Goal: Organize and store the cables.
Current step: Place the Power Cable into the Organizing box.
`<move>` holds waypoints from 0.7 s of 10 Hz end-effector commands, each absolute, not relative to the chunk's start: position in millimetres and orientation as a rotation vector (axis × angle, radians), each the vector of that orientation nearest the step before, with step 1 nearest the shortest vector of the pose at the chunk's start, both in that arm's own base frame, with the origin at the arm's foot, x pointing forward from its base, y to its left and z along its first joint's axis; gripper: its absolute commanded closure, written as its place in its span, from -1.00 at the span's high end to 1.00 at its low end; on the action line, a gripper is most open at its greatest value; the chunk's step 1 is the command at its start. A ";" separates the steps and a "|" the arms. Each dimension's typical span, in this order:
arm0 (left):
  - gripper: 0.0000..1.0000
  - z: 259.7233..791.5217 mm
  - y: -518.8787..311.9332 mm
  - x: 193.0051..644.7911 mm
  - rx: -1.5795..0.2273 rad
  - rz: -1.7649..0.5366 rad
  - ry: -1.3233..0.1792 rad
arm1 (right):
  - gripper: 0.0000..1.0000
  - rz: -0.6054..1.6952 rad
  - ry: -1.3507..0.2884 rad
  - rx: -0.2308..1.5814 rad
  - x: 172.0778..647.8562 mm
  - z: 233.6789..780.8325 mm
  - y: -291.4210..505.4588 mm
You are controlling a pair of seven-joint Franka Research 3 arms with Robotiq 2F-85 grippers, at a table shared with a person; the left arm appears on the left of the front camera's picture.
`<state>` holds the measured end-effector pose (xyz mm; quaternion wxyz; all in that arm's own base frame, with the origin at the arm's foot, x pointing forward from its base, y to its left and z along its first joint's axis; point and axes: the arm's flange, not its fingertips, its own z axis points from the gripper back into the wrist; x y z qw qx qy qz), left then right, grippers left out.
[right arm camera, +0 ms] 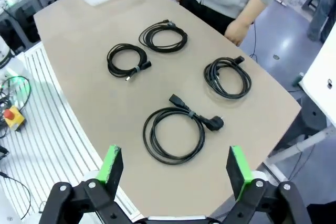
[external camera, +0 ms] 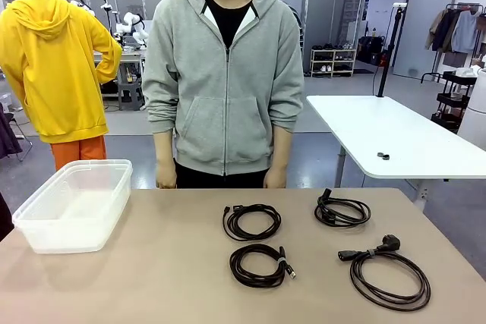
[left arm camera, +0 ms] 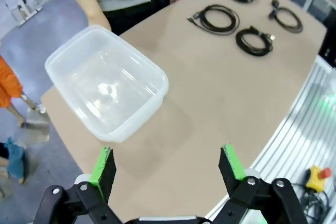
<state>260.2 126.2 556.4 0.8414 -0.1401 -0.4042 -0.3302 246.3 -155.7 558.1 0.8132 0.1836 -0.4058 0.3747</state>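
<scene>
Several black coiled cables lie on the tan table's right half: two one behind the other in the middle (external camera: 234,265) (external camera: 228,224), one at the far right (external camera: 326,214), and a larger coil with a plug at the near right (external camera: 370,253). My right gripper (right arm camera: 175,166) hangs open high up, short of the large coil (right arm camera: 190,114), holding nothing. My left gripper (left arm camera: 168,163) is open too, well above the table's near edge beside the clear container (left arm camera: 161,85). From there the cables (left arm camera: 203,22) show far off.
The empty clear plastic container (external camera: 30,221) stands at the table's left. A person in a grey hoodie (external camera: 224,73) stands at the far edge, hands hanging at the table's rim. A white table (external camera: 380,130) stands behind on the right.
</scene>
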 end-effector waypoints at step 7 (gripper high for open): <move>1.00 559.0 114.6 262.7 -0.273 -0.743 -0.837 | 1.00 0.800 -0.866 0.392 246.3 558.1 -155.7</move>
